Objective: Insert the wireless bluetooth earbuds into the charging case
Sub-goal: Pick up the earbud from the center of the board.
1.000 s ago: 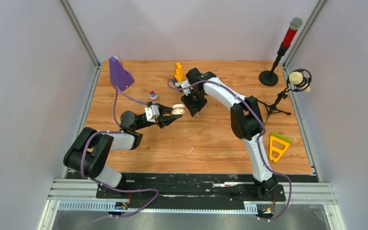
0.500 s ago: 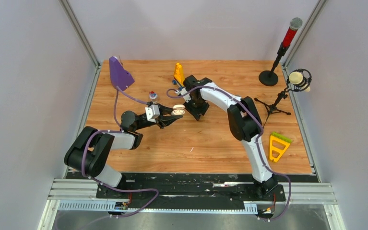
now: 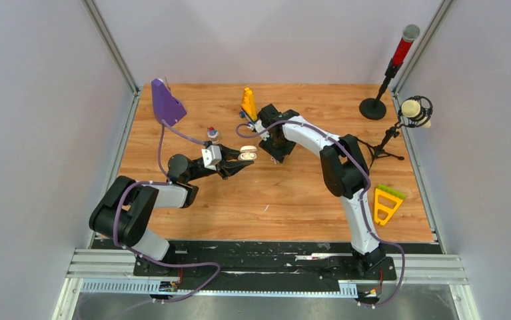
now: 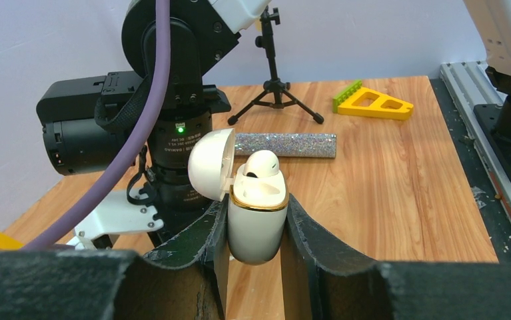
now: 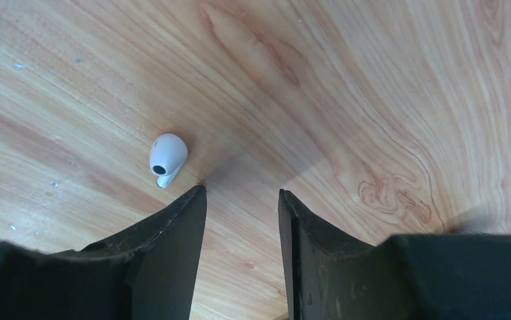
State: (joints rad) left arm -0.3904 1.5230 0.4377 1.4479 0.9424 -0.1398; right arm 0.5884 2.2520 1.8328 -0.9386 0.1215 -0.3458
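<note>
Table [image 3: 292,193] | left claw [image 4: 257,200] grips case [image 4: 258,230] (lid up) | right claw [image 5: 240,193] parted beside earbud [image 5: 168,155]

Bright even overhead light, soft shadows on the wooden table [image 5: 372,100], near fingers [image 5: 166,267] dark and blurred

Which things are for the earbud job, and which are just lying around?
For the job: open white charging case, earbud sitting in it, loose white earbud.
Just lying about: yellow triangle, glittery strip, purple block, orange piece, red microphone, tripod microphone.
</note>
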